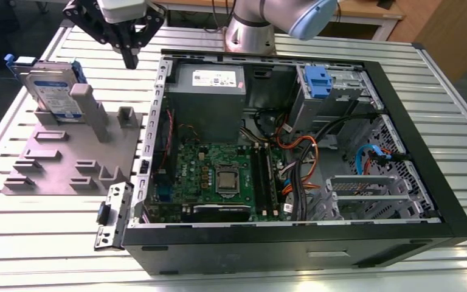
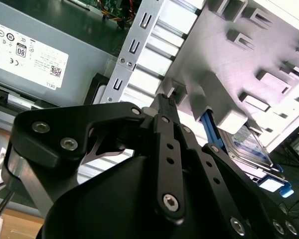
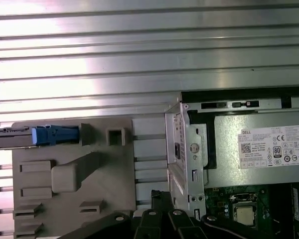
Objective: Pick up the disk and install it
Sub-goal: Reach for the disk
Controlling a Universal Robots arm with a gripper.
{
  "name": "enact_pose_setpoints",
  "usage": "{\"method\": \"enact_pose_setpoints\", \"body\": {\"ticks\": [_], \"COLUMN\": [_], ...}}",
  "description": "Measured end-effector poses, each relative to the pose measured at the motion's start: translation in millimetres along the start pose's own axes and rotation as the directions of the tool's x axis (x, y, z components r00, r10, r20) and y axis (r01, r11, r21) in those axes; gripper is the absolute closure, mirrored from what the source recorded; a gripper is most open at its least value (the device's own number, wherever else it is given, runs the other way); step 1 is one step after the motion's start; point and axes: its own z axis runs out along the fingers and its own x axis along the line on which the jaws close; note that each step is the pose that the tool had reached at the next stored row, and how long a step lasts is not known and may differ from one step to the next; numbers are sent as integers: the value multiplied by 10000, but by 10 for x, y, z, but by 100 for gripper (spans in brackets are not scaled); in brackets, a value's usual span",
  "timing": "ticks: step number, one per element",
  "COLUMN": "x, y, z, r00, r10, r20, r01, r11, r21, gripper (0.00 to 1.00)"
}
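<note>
The disk stands upright on its edge in a slot at the back of the grey fixture plate, its white-and-blue label facing forward and blue rails on its sides. My gripper hangs above the table between the disk and the open computer case, to the exterior view's right of the disk and apart from it. Its fingers meet at the tip, shut on nothing. In the second wrist view the disk lies beyond the fingertips. In the first wrist view the disk is seen edge-on with its blue rail.
The case lies open on a slatted aluminium table. Inside are a grey power-supply box, a green motherboard, cables, and a silver drive cage with a blue latch. The arm's base stands behind the case.
</note>
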Motion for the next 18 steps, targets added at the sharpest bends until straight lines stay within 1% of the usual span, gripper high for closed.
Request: {"method": "enact_pose_setpoints", "body": {"ticks": [2, 4, 10, 14, 18], "x": [18, 60, 194, 243, 276], "y": [21, 28, 25, 25, 23], "z": [3, 6, 15, 23, 30], "r00": [10000, 10000, 10000, 10000, 10000], "r10": [0, 1, 0, 1, 2], "r20": [0, -2, -12, -25, -41], "r01": [0, -1, 0, -1, -2], "r11": [10000, 10000, 10000, 10000, 10000], "r21": [0, 1, 2, 3, 3], "gripper": [89, 89, 89, 89, 89]}}
